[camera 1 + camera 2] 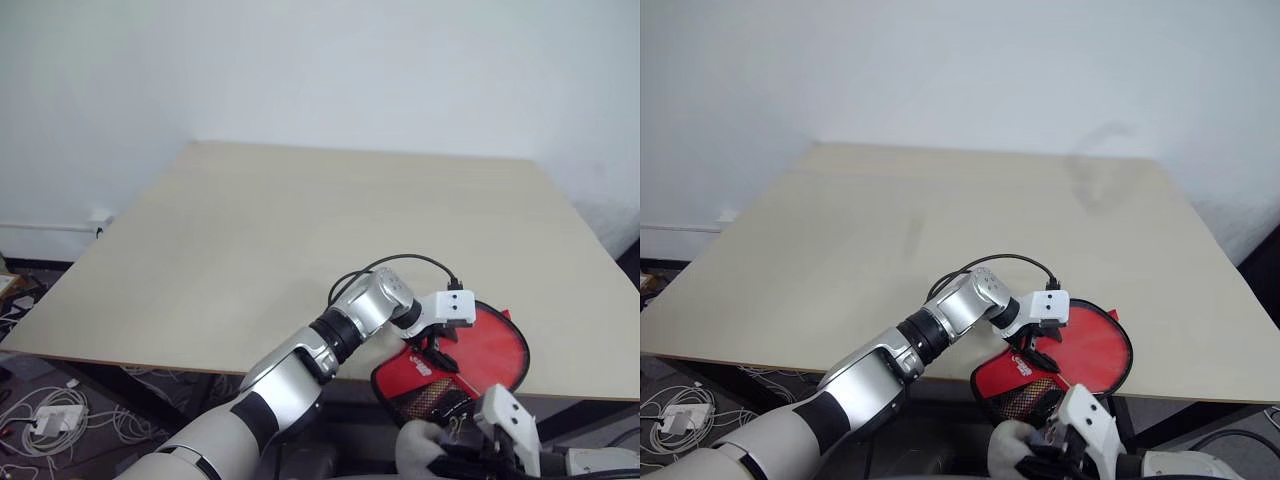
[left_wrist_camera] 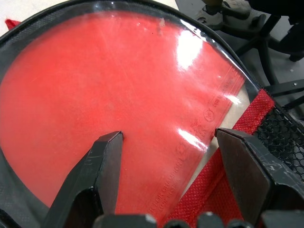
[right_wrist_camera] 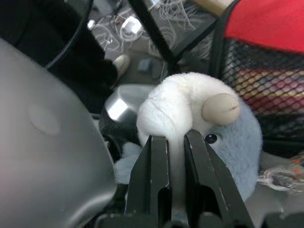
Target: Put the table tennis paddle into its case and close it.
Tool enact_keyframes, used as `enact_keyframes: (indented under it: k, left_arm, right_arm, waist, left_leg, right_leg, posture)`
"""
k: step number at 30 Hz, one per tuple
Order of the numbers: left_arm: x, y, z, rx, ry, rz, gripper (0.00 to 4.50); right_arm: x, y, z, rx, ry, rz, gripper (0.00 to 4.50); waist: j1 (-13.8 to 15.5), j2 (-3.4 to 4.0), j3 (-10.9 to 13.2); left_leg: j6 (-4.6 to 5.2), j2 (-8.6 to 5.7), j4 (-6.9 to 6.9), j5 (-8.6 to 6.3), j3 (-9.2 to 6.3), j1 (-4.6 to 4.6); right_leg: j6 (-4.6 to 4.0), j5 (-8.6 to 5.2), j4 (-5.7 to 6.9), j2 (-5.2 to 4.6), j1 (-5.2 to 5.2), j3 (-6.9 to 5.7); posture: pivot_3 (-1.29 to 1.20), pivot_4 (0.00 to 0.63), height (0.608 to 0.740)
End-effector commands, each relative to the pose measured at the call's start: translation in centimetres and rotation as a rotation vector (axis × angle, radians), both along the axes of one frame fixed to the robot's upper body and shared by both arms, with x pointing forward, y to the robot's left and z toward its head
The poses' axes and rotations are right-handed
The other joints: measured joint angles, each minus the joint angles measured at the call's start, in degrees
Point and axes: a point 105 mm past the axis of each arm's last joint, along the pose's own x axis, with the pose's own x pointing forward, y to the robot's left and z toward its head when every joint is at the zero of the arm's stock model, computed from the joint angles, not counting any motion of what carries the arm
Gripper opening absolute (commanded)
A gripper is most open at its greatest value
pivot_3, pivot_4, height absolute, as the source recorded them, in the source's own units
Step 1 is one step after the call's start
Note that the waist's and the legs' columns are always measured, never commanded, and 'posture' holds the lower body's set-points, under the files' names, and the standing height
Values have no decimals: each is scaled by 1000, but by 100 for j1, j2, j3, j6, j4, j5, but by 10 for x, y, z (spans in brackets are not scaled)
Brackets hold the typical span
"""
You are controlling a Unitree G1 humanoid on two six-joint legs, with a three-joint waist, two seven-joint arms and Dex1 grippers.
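Paddle [image 2: 118, 90] in case [image 1: 425, 385], at table's [image 1: 300, 240] near-right edge.

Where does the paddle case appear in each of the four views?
Left eye view: the case hangs over the table's near edge, lower right, under the left gripper.
Right eye view: same spot, lower centre-right.
Left wrist view: red trim and mesh beside the paddle.
Right wrist view: mesh pocket behind a plush toy.
Shared landmark: black mesh pocket.

the left gripper [image 2: 164, 142] has its two black fingers [image 2: 105, 164] spread apart over the table tennis paddle [image 2: 109, 90], whose glossy red face fills the space between and beyond them. the case [image 2: 249, 121], red-edged with black mesh, lies just past one finger.
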Motion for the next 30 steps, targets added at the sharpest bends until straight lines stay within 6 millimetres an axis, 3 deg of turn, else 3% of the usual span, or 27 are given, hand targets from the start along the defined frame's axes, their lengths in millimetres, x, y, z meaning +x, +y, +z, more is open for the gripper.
enact_keyframes:
  k: [1, 9, 15, 20, 29, 30]
  left_arm:
    - [-41, 6, -47, 142, 169, -46, 3279]
    - [-41, 7, -48, 146, 169, -46, 3279]
    - [-41, 6, -47, 145, 168, -45, 3279]
    - [-38, 6, -47, 146, 164, -39, 3279]
    - [-34, 7, -46, 148, 155, -28, 3279]
    - [-33, 7, -46, 148, 154, -27, 3279]
  right_arm:
    - [-14, 23, 15, 127, 7, 96, 14]
    - [-6, 27, 33, 198, -103, 127, 14]
    - [11, 17, 31, 127, -156, 0, 14]
    - [24, 17, 48, 184, -207, -43, 14]
    - [32, 10, 54, 148, -271, -40, 2972]
    - [34, 9, 56, 157, -282, -53, 2972]
  waist:
    - [-1, 0, 0]
    - [2, -5, 1]
    - [4, -12, 1]
    - [3, -13, 1]
    - [3, -17, 1]
    - [3, -17, 1]
  left_leg:
    - [2, 0, 4, -3, 0, 0]
    - [4, 0, 10, -5, -1, 3]
    - [6, 0, 11, -9, -1, 1]
    - [8, 0, 16, -10, 0, 4]
    - [8, 1, 18, -10, 0, 4]
    - [8, 1, 19, -11, 0, 4]
  right_leg:
    - [1, -1, 0, 0, 2, 0]
    - [2, -1, 0, 1, 7, -1]
    - [2, -2, -1, 1, 6, 0]
    - [2, -2, -1, 2, 13, 1]
    - [1, -4, -3, 2, 16, 2]
    - [0, -4, -4, 1, 17, 2]
  posture:
    - [0, 0, 740]
    - [0, 0, 740]
    - [0, 0, 740]
    - [0, 0, 740]
    - [0, 0, 740]
    - [0, 0, 740]
